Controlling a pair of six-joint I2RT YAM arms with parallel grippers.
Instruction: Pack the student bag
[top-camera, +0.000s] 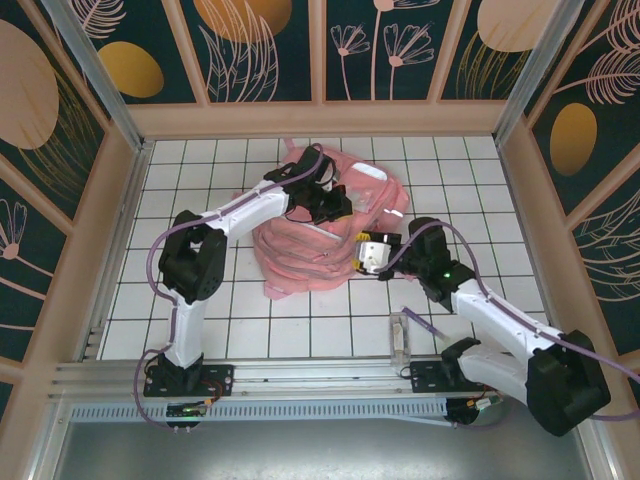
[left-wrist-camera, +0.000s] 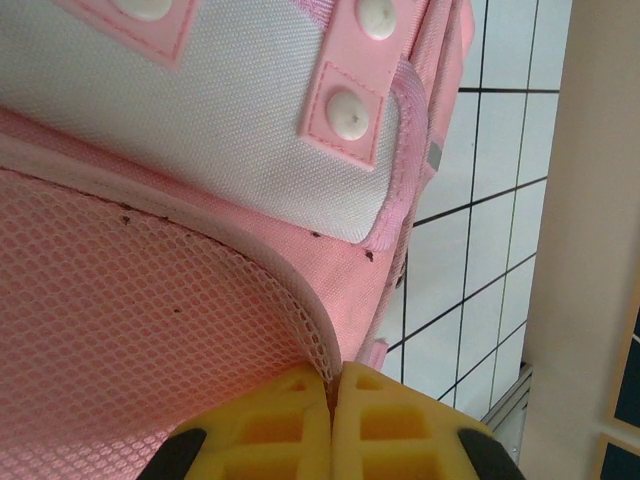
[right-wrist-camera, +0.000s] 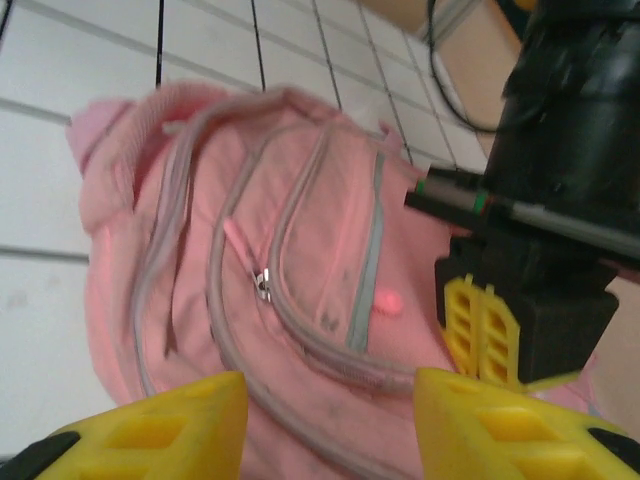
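left gripper: you had its yellow pads pressed flat together, with the thin rim of the bag's mesh panel nipped in the seam between them.
mesh panel: pink netting; it spread away from the closed pads, up and to the left in the left wrist view.
snap tabs: pink tabs with white snaps; they sat on pale woven fabric further out beyond the left jaws.
right gripper: you had its jaws standing part open, with nothing gripped between the pads.
student bag: it lay slumped near the middle of the white tiled table, between your two grippers. It was caught near its middle by the left jaws. Its front face lay straight ahead of the open right jaws. You could not tell whether the right pads touched it.
zip pull: silvery; it lay just beyond the gap of the right jaws, on a curved front-pocket zip.
grey strip: it ran up the front pocket, ahead of the right jaws.
clear container: it stood on the table behind the right jaws, near that arm's base and apart from the bag.
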